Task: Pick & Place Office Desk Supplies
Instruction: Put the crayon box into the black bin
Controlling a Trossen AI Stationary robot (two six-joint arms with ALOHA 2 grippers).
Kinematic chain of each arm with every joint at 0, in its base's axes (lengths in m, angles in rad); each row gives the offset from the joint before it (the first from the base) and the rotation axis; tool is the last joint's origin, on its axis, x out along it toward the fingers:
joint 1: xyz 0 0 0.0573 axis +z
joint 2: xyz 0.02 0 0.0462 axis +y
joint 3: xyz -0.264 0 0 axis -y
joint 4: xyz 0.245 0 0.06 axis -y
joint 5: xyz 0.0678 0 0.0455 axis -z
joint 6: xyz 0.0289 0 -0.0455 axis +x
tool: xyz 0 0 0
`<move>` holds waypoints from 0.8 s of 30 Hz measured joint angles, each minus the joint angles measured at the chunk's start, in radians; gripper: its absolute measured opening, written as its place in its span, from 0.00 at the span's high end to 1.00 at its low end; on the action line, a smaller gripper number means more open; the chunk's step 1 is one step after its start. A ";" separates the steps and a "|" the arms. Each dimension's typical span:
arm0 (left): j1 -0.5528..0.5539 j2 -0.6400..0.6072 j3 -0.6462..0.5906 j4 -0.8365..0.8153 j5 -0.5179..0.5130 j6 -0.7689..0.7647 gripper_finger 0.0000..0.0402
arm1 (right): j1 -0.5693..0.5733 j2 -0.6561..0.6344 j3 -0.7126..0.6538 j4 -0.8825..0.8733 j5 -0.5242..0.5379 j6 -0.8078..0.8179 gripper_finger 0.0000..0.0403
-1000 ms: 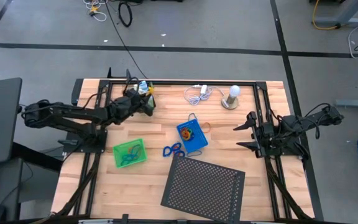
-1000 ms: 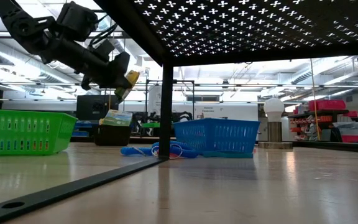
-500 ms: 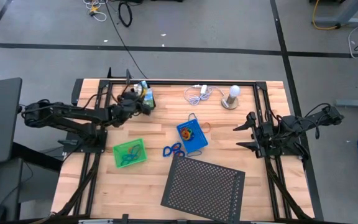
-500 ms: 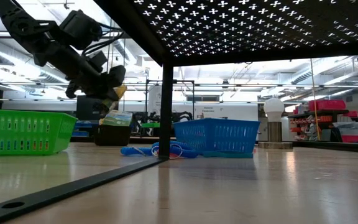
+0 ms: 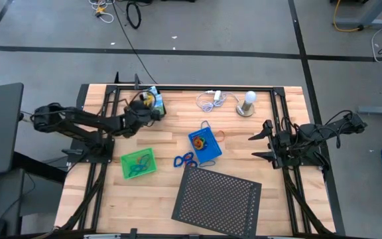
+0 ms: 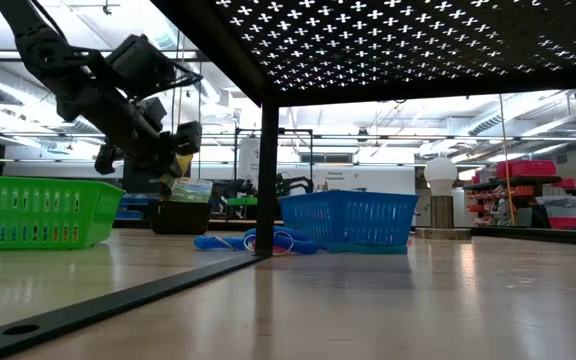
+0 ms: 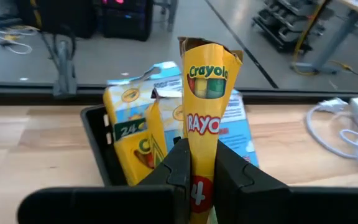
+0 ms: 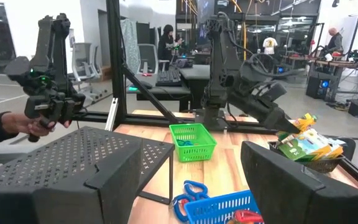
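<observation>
My left gripper (image 7: 202, 169) is shut on a yellow Crayola crayon box (image 7: 205, 106) right over the black tray (image 5: 154, 101) at the table's far left. That tray (image 7: 101, 149) holds several more crayon boxes, leaning on one another. In the low view the gripper (image 6: 173, 160) hangs just above the tray (image 6: 180, 216). A green tray (image 5: 138, 163) and a blue tray (image 5: 204, 145) stand mid-table, with blue loops (image 5: 185, 160) lying between them. My right gripper (image 5: 260, 139) waits open at the right side, nothing between its fingers (image 8: 104, 186). My left gripper pinches the crayon box between its two fingers at the box's near end (image 7: 202, 186). The fingers come from the table's left, slanting a little down, and lie along the box. The box's torn open end (image 7: 209, 51) points away from them. Whether the box touches the tray's contents cannot be told.
A large black perforated sheet (image 5: 216, 194) stands raised over the table's near middle. A white coiled cable (image 5: 211, 101) and a white bulb on a round base (image 5: 247, 103) sit at the far edge. A person's hand (image 8: 14, 124) holds a device beyond the table.
My left gripper has sunk toward the black tray, drawn back a little toward the table's left and rolled at the wrist. It stays shut on the crayon box, which has come down from well above the tray to just over it.
</observation>
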 joint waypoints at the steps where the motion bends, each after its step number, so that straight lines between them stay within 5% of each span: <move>1: -0.008 0.017 0.000 0.011 -0.024 -0.016 0.91 | 0.000 0.000 0.000 0.000 0.000 0.000 0.31; 10: -0.030 0.073 0.002 0.027 -0.125 -0.142 0.91 | 0.000 0.000 0.000 0.000 0.000 0.000 0.31; 24: -0.058 0.071 0.010 0.027 -0.208 -0.128 0.91 | 0.000 0.000 0.000 0.000 0.000 0.000 0.31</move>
